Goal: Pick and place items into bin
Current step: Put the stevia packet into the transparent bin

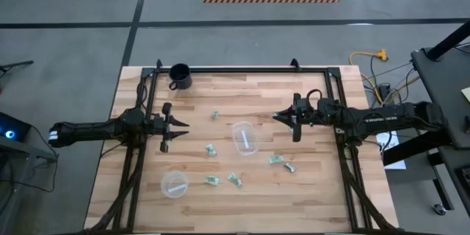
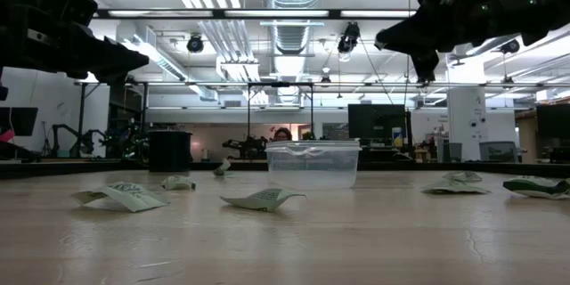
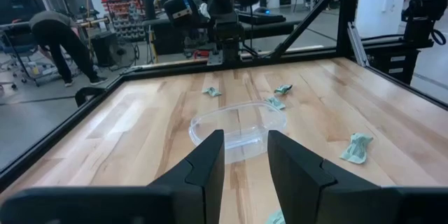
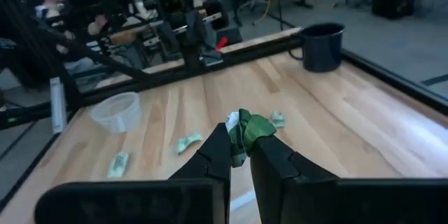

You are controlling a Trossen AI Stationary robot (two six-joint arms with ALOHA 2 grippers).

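Several small pale-green and white wrapped items [image 1: 211,149] lie scattered on the wooden table [image 1: 330,198]. The bin, a clear oval dish, stands at the table's middle and shows in the left wrist view too [image 4: 119,110]. My right gripper [image 4: 239,147] hovers above the table right of centre [image 1: 280,117], pointing level toward the left side, shut on one green and white item [image 4: 246,130]. My left gripper [image 3: 245,147] waits at the table's left [image 1: 182,126], open with nothing between its fingers. My right gripper pinches the crumpled wrapped item between its two fingers, at the item's lower part [image 4: 240,144]. The fingers come level from the table's right side. The item sticks up and out past the fingertips, lifted clear of the table.
A smaller round clear cup stands near the table's front left. A black mug [image 1: 180,77] sits at the far left. A black frame rail [image 1: 242,70] runs along the far edge. People show in the room beyond.
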